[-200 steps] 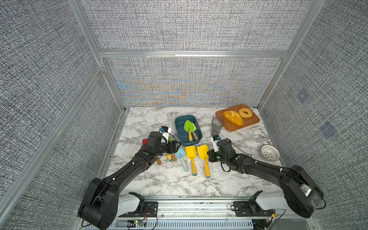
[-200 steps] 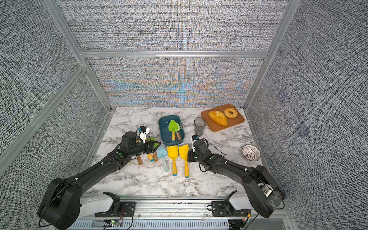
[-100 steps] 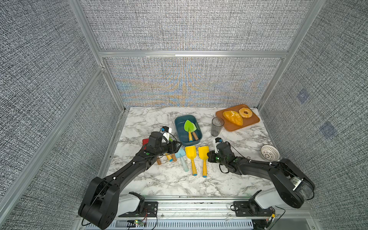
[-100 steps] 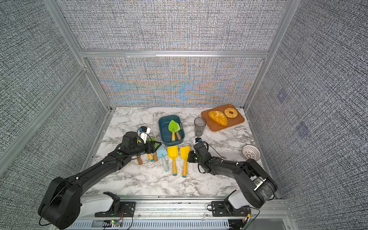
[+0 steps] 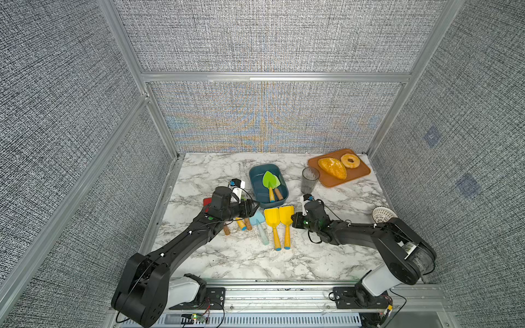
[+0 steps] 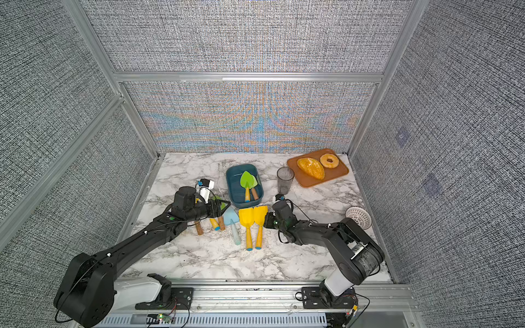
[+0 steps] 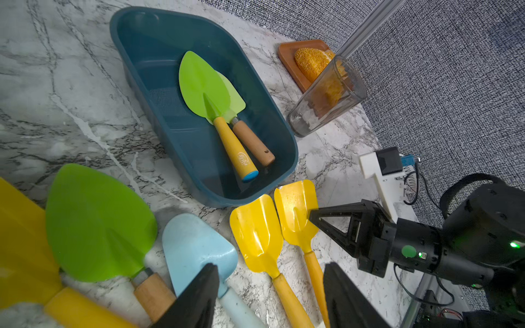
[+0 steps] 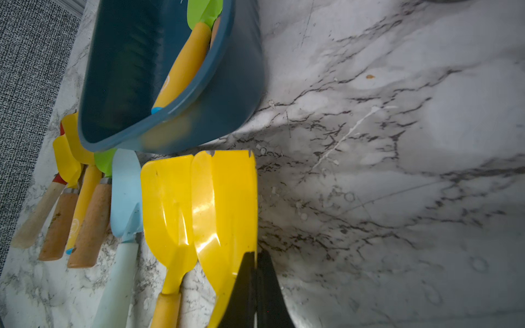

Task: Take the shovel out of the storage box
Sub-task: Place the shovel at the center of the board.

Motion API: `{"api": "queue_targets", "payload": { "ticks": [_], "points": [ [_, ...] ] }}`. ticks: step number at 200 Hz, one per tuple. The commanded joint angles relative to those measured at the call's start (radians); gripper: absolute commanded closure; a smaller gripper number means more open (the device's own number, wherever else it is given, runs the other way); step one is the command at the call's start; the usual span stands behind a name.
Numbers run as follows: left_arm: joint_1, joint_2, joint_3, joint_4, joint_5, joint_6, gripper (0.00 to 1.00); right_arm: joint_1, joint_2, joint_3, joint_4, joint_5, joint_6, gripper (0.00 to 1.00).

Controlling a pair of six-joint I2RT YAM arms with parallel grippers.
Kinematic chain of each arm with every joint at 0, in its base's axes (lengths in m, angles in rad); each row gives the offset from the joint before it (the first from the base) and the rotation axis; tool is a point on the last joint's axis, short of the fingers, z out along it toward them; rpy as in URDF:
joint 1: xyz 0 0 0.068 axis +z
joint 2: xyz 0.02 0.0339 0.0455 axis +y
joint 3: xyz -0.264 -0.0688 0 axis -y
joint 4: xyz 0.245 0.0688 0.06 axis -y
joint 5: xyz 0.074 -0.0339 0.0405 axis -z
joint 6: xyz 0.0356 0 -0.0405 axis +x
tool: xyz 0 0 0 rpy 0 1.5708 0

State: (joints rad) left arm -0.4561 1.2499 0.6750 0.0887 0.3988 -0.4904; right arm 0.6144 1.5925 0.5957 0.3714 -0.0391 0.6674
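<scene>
Right now the left claw (image 7: 270, 267) hangs open and empty, low over the shovels already laid on the tabletop (image 5: 241, 255). The right claw (image 8: 257, 254) is pinched closed on the blade edge of a yellow shovel (image 8: 224, 198).

Just beyond them sits the storage box (image 7: 159, 56), and two shovels lie in it. The green shovel (image 7: 204, 85) with the yellow handle rests on top of a second green shovel (image 7: 252, 142) with a wooden handle, and their handles lie side by side.

The likely trouble is that overlap. A grip on the upper handle could pinch or drag the lower one too. A low reach could also catch the box's near wall and shove the box toward the glass (image 5: 309, 180), which stands empty near it. A sideways move of the right claw might skid the yellow shovel.

Farther off, the orange tray (image 5: 355, 179) holds a bread roll (image 5: 332, 168) and a doughnut (image 5: 350, 161).
</scene>
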Motion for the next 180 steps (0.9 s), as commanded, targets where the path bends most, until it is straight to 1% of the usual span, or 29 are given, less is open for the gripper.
{"api": "queue_targets", "payload": {
  "ticks": [1,22,34,77,108,136,152,163,180],
  "points": [
    [-0.001,-0.002,0.006,-0.001,0.002,0.004,0.37,0.001,0.016,0.01,0.016,0.002,0.003,1.0],
    [-0.001,0.001,0.008,0.0,0.003,0.004,0.36,0.002,0.03,0.016,0.019,0.001,0.006,0.98],
    [-0.001,0.0,0.008,-0.001,0.002,0.004,0.36,0.003,0.031,0.018,0.02,0.001,0.006,0.95],
    [-0.001,0.001,0.018,-0.009,-0.004,0.006,0.36,0.011,0.018,0.016,0.003,0.017,0.005,0.72],
    [-0.001,0.01,0.038,-0.025,-0.009,0.014,0.36,0.011,-0.003,0.005,-0.011,0.022,-0.004,0.6],
    [-0.001,0.019,0.062,-0.039,-0.021,0.022,0.36,0.011,-0.052,-0.002,-0.041,0.044,-0.012,0.48],
    [-0.001,0.033,0.083,-0.046,-0.03,0.025,0.36,0.011,-0.099,-0.009,-0.067,0.074,-0.021,0.45],
    [-0.001,0.05,0.104,-0.052,-0.037,0.027,0.36,0.011,-0.133,-0.016,-0.088,0.097,-0.028,0.44],
    [-0.001,0.102,0.15,-0.063,-0.039,0.028,0.34,0.009,-0.183,-0.025,-0.113,0.118,-0.039,0.44]
  ]
}}
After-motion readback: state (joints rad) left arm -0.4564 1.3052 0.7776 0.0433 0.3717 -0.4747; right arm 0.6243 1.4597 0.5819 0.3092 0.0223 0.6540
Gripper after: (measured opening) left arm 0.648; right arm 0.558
